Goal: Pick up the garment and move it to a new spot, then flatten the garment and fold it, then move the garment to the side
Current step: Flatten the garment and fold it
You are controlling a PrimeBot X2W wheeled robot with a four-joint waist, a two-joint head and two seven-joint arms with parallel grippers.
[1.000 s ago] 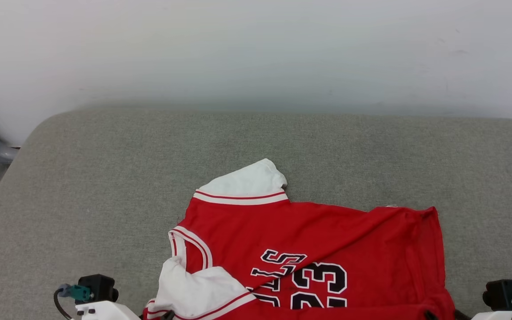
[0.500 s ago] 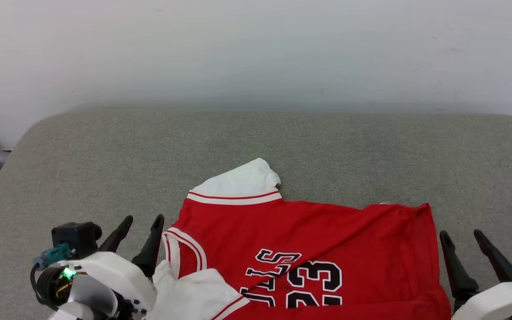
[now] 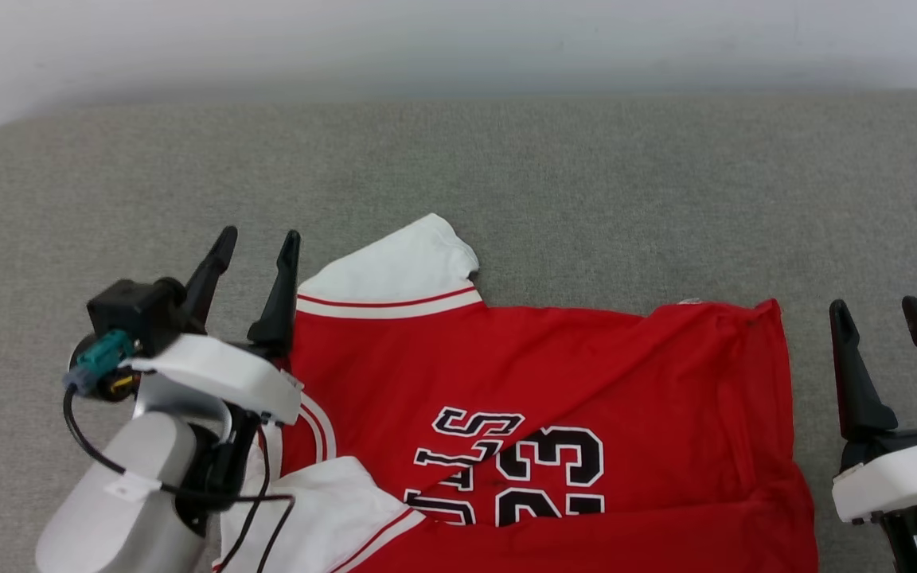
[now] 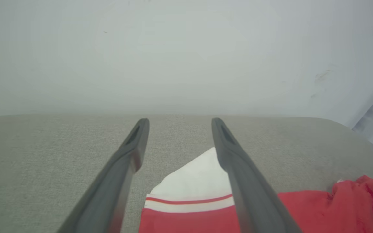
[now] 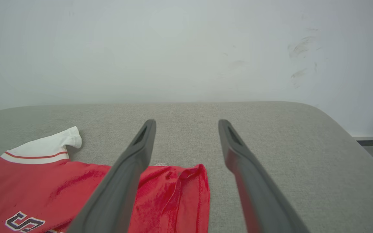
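The garment (image 3: 554,374) lies spread on a grey cushion (image 3: 586,159), between the two grippers. The left gripper (image 3: 260,239) has its fingers apart and holds nothing. Its inner finger stands at the edge of the far white sleeve (image 3: 395,270); whether it touches the cloth I cannot tell. The right gripper (image 3: 875,314) is likewise spread and empty, near the hem (image 3: 781,382) but apart from it, with bare cushion between.

The head view gives the black-and-white lettering (image 3: 522,469) and a second white sleeve (image 3: 323,509) folded over beside the left wrist. The left wrist view has the striped far sleeve lying between its fingers and passing under the inner one, with a bunched red corner off to that side. The right wrist view has the wrinkled hem corner running behind its inner finger and low into the gap between the fingers, bare cushion beyond it and outward of them, and the start of the lettering low on the inner side.

Ahead of both sets of fingertips a wide bare stretch runs to the cushion's far edge. Outward of the right gripper the cushion rounds off. Outward of the left gripper it is bare up to a rounded corner.

The cushion is a coarse grey weave. Behind it stands a plain pale wall (image 3: 458,40), with dark scuffs (image 5: 303,48) ahead and outward of the right gripper.
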